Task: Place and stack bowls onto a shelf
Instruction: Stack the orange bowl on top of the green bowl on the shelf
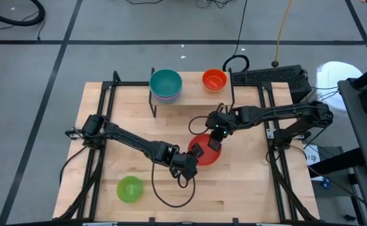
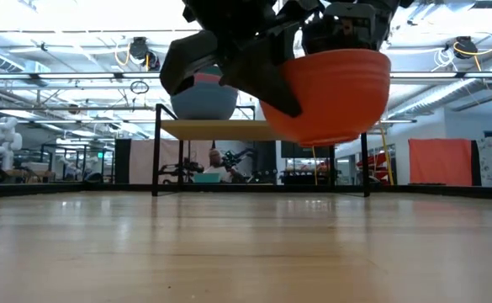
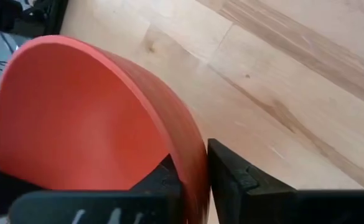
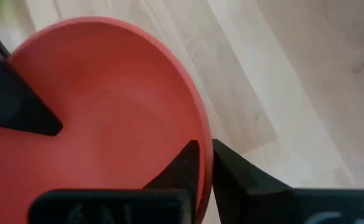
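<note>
left tool [image 1: 194,154] clamped, right tool [image 1: 216,139] clamped

Red bowl [image 1: 204,150] between both hands

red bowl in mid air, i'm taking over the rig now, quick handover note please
Left gripper and right gripper: both shut on the rim of the red bowl, held off the table mid handover.
On the shelf: teal bowl stacked on a purple one, and orange bowl.
Green bowl sits on the table near the left arm.
Left: shelve the red bowl, then the green.
</note>
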